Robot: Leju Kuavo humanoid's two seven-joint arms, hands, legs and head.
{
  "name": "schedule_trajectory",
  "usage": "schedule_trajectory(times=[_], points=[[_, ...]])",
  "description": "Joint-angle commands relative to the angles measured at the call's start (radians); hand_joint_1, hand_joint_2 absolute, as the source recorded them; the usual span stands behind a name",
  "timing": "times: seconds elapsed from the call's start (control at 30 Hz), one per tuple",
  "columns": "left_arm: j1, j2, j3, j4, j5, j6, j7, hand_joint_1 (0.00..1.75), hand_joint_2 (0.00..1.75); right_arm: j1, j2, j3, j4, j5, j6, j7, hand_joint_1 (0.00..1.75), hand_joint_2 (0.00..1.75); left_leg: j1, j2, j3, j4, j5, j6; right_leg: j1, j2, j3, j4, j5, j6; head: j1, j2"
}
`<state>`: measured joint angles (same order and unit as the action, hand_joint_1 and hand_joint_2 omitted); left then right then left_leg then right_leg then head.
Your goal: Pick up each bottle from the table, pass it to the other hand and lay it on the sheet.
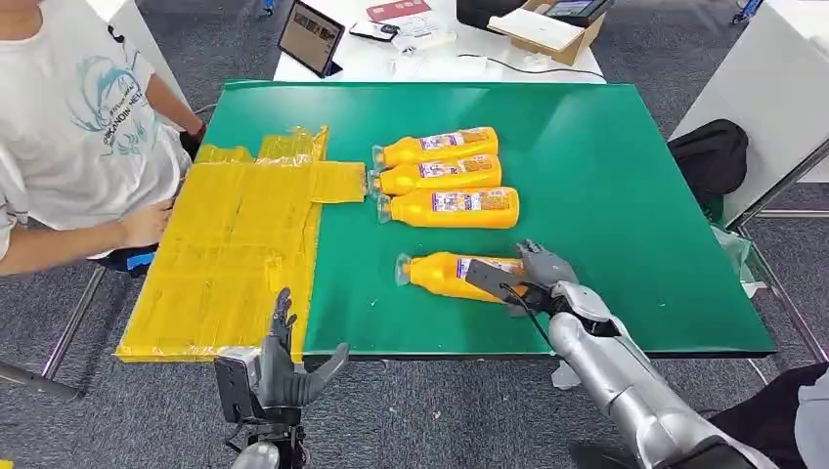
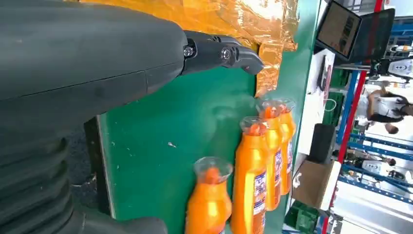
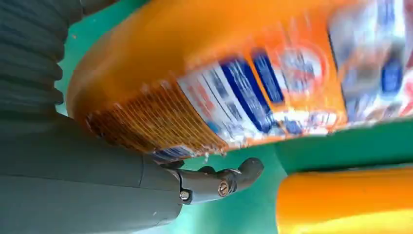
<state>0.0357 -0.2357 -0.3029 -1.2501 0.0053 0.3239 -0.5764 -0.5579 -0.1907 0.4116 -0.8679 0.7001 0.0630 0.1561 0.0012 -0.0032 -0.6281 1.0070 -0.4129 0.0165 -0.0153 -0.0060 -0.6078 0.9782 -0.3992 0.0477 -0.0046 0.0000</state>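
Four orange bottles lie on the green table (image 1: 626, 195). Three sit in a row: the far one (image 1: 438, 147), the middle one (image 1: 438, 174) and the near one (image 1: 455, 207). Closer to me lies a fourth bottle (image 1: 435, 274), and my right hand (image 1: 523, 278) grips its base end, thumb at its near side. Up close, this bottle (image 3: 219, 63) lies against the right hand (image 3: 73, 185), with another bottle (image 3: 341, 204) beside it. My left hand (image 1: 283, 366) hovers open before the table's front edge, near the yellow sheet (image 1: 235, 254). The left hand (image 2: 97, 63) faces the bottles' caps (image 2: 209, 204).
A person sits at the left, one hand (image 1: 147, 223) resting at the sheet's edge. Behind the green table stand a tablet (image 1: 311, 37) and a cardboard box (image 1: 547, 29) on a white table. A black bag (image 1: 709, 156) lies off the right edge.
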Motion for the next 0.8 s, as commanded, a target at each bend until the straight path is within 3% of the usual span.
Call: schedule_trajectory(times=[0.03, 0.47, 0.53, 0.57, 0.6, 0.63, 0.67, 0.7, 0.73, 0.77, 0.8], points=[[-0.040, 0.007, -0.039, 0.078, 0.010, 0.000, -0.006, 0.00, 1.75, -0.035, 0.024, 0.033, 0.148, -0.074, -0.019, -0.063, 1.75, 1.75, 0.000, 0.000, 0.007, -0.001, -0.002, -0.001, 0.001, 0.000, 0.007, -0.001, -0.002, -0.002, 0.000, 0.000], [-0.046, 0.010, -0.052, 0.080, 0.019, -0.004, -0.009, 0.00, 1.75, 0.029, 0.040, -0.002, 0.098, -0.134, -0.076, -0.133, 1.75, 1.75, 0.001, 0.000, 0.008, -0.002, -0.002, -0.001, 0.001, 0.000, 0.008, -0.002, -0.002, -0.002, 0.000, 0.000], [-0.049, 0.009, -0.055, 0.085, 0.024, -0.006, -0.009, 0.00, 1.75, 0.064, 0.060, -0.044, 0.059, -0.174, -0.125, -0.198, 1.75, 1.75, 0.001, -0.001, 0.008, -0.001, -0.001, -0.001, 0.001, 0.000, 0.008, -0.002, -0.002, -0.002, 0.000, 0.000], [-0.050, 0.009, -0.058, 0.087, 0.030, -0.006, -0.011, 0.00, 1.75, 0.113, 0.084, -0.081, -0.013, -0.186, -0.223, -0.293, 1.75, 1.75, 0.001, -0.001, 0.010, -0.002, -0.002, -0.001, 0.002, 0.000, 0.010, -0.002, -0.003, -0.003, 0.000, 0.000], [-0.050, 0.009, -0.059, 0.086, 0.031, -0.006, -0.011, 0.00, 1.75, 0.130, 0.092, -0.081, -0.031, -0.183, -0.232, -0.297, 1.75, 1.75, 0.002, -0.001, 0.012, -0.001, -0.003, -0.002, 0.002, -0.001, 0.012, -0.002, -0.004, -0.003, 0.000, 0.000], [-0.050, 0.011, -0.067, 0.083, 0.048, -0.020, -0.010, 0.00, 1.75, 0.204, 0.126, -0.131, -0.143, -0.193, -0.350, -0.412, 1.75, 1.75, 0.002, -0.001, 0.012, -0.002, -0.003, -0.002, 0.002, -0.001, 0.013, -0.003, -0.003, -0.003, 0.000, 0.000], [-0.050, 0.011, -0.071, 0.082, 0.051, -0.022, -0.010, 0.00, 1.75, 0.230, 0.134, -0.134, -0.184, -0.191, -0.364, -0.413, 1.75, 1.75, 0.001, -0.001, 0.008, -0.002, -0.001, -0.001, 0.002, -0.001, 0.008, -0.002, -0.001, -0.002, 0.000, 0.000], [-0.053, 0.014, -0.081, 0.079, 0.078, -0.047, -0.004, 0.00, 1.75, 0.282, 0.168, -0.174, -0.264, -0.210, -0.455, -0.502, 1.75, 1.75, 0.002, -0.001, 0.013, -0.003, -0.003, -0.002, 0.002, -0.001, 0.014, -0.003, -0.003, -0.003, 0.000, 0.000], [-0.056, 0.014, -0.087, 0.080, 0.086, -0.051, -0.002, 0.00, 1.75, 0.307, 0.177, -0.177, -0.303, -0.208, -0.468, -0.510, 1.75, 1.75, 0.001, -0.001, 0.008, -0.002, -0.001, -0.001, 0.002, 0.000, 0.008, -0.002, -0.002, -0.002, 0.000, 0.000], [-0.064, 0.024, -0.111, 0.072, 0.126, -0.109, 0.007, 0.00, 1.75, 0.350, 0.220, -0.211, -0.363, -0.253, -0.536, -0.601, 1.75, 1.75, 0.002, 0.001, 0.011, -0.002, -0.003, -0.002, 0.003, 0.001, 0.010, -0.002, -0.003, -0.003, 0.000, 0.000], [-0.070, 0.029, -0.123, 0.063, 0.130, -0.119, 0.009, 0.00, 1.75, 0.368, 0.231, -0.206, -0.381, -0.259, -0.548, -0.621, 1.75, 1.75, 0.001, 0.000, 0.009, -0.001, -0.003, -0.002, 0.002, 0.000, 0.009, 0.000, -0.004, -0.003, 0.000, 0.000]])
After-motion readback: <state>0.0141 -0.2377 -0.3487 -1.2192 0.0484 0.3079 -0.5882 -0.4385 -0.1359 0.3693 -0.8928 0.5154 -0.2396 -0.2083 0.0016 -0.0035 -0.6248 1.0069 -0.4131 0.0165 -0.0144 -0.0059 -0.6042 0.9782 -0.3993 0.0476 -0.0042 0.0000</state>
